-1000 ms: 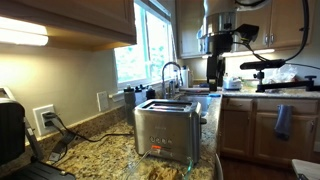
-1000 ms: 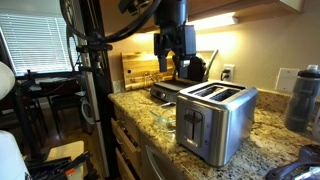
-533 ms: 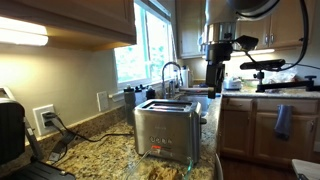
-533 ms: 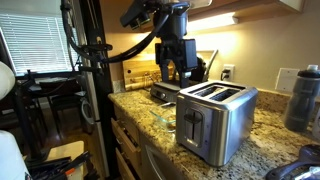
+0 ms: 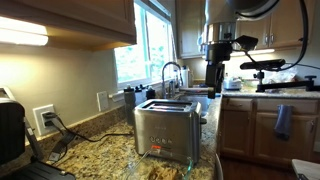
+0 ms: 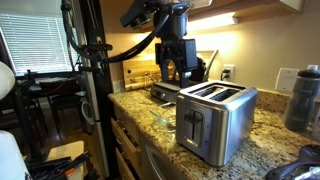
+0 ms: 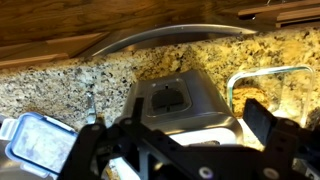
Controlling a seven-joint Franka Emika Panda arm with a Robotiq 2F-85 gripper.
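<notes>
Hanging over the granite desk [image 6: 135, 103] with the gripper [image 6: 176, 76] spread as wide as it goes, fingers well apart. Holding nothing, touching nothing. Seen in both exterior views poised in the air, up beyond the far end of a stainless two-slot toaster [image 6: 214, 120] and clear of it. Standing upright on the desk, that toaster, slots up, with its lever and front panel facing the camera in an exterior view [image 5: 165, 130].

From the wrist view, looking down between the two dark fingers [image 7: 262, 122] onto the brushed-metal toaster [image 7: 178, 100], centred in the gap but well below. Beside it in that view, at the lower edge, a clear container with a blue-rimmed lid [image 7: 35, 142] lying on the speckled stone.

Around the scene: a wooden cutting board [image 6: 140, 68] leaning against the wall behind the gripper; a curved faucet [image 5: 172, 72] under the window [image 5: 145, 45]; a grey tumbler [image 6: 303, 98] near the toaster's other end; a blue towel [image 5: 283, 120] draped on a cabinet door.
</notes>
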